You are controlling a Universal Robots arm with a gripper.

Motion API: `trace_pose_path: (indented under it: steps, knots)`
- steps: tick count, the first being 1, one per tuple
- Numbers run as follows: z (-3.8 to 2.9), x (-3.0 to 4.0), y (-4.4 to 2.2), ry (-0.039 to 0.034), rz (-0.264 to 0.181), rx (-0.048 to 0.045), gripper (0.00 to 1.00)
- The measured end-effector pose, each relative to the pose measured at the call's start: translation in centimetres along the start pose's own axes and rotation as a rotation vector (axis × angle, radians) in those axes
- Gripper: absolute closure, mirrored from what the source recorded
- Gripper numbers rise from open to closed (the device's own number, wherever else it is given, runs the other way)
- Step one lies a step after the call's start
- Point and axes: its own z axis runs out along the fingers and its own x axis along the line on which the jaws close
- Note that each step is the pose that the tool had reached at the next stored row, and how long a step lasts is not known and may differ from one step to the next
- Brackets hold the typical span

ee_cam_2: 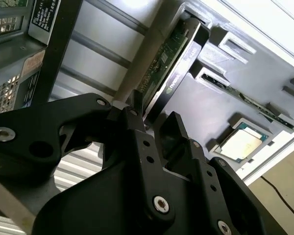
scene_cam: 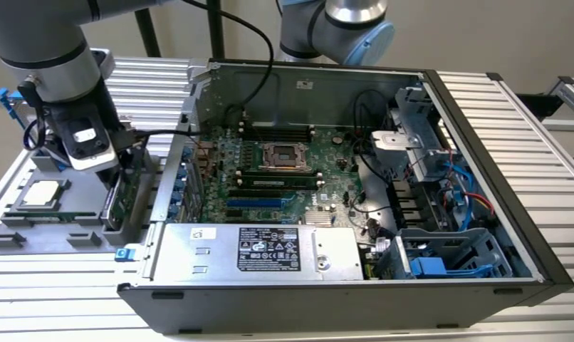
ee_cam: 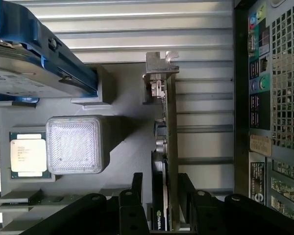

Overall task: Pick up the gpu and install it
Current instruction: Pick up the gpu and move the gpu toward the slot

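Tool [ee_cam: 160,180] straddles the gpu [ee_cam: 171,142] in its tray [ee_cam: 132,147]
Its fingers [ee_cam: 137,193] are apart, one each side of the gpu standing on edge, just beside the open computer case [scene_cam: 363,299], near the table's [scene_cam: 515,128] edge at the exterior view's left.

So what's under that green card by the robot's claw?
A grey tray. The card stands on edge in the tray's slot, with the gripper around it. Its bottom edge sits down in the slot, so that part is hidden.
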Motion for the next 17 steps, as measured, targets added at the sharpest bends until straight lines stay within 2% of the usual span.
trace_pose_path:
  steps: [7,17]
  knots:
    - [0.70,-0.01,-0.04,0.0012,0.000,0.0001,0.00]
    - [0.84,-0.01,-0.05,0.0011,0.000,0.0000,0.00]
